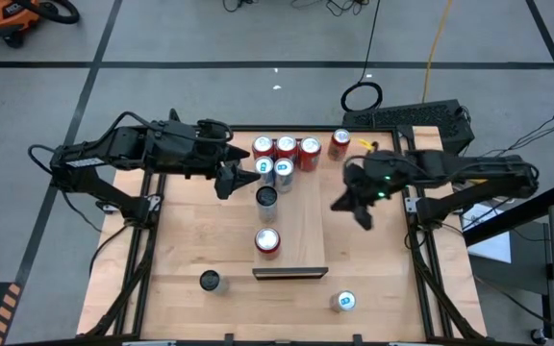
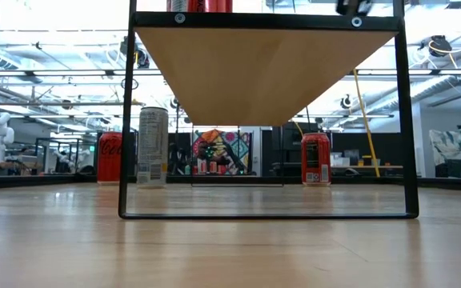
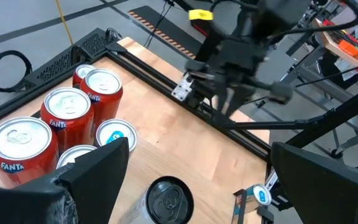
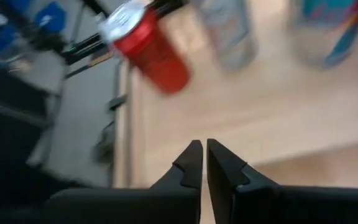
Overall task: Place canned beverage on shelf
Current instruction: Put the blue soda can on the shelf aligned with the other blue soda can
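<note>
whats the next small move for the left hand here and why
Probably ease the left hand forward and down around the dark-topped can on the shelf. Its fingers are open and empty, and that can stands just ahead between them in the left wrist view. The right hand is shut and empty.

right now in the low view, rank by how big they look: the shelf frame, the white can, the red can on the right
1. shelf frame, by far the largest
2. white can
3. red can on the right

The two cans' order is unsure: the white one may just stand nearer the camera.
</note>
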